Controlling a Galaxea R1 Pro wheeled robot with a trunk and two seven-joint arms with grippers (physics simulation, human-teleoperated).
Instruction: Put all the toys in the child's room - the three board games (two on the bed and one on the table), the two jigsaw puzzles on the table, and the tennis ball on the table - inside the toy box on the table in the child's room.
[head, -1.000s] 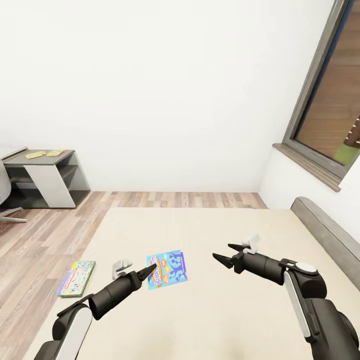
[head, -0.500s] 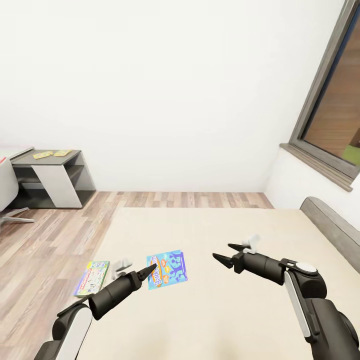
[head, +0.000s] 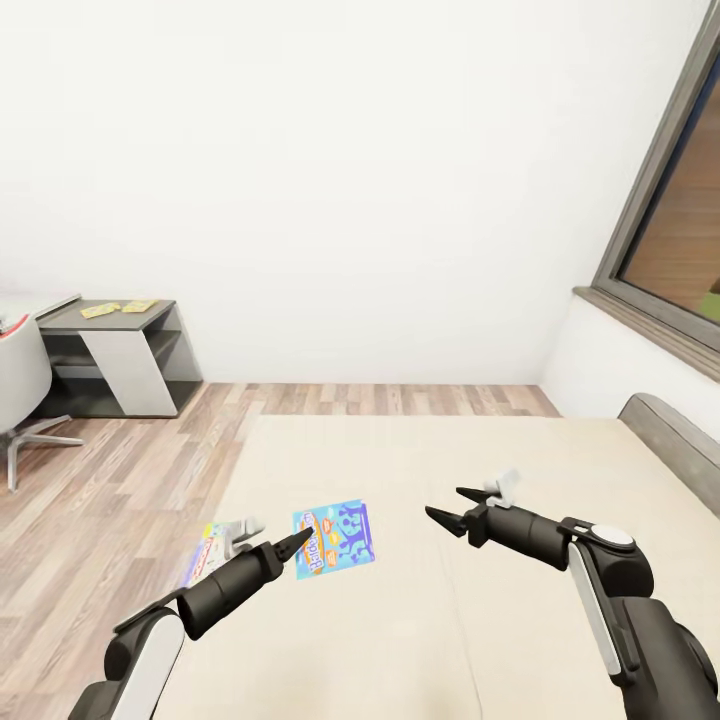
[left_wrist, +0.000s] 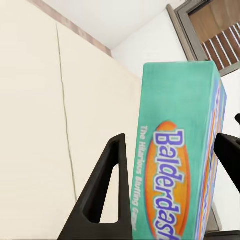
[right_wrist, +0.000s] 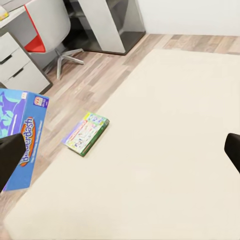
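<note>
Dark grey arms, white shells, each gripper (head: 298, 548) black and pointed.

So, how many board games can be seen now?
2. The Balderdash box is held in the left claw; the green board game lies at the bed's edge. Others may be hidden.

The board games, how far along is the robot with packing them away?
Nothing looks packed yet. In hand: the left gripper is shut on the blue Balderdash box, held above the bed. Left: the green board game lies near the bed's edge; the right gripper is open and empty.
</note>
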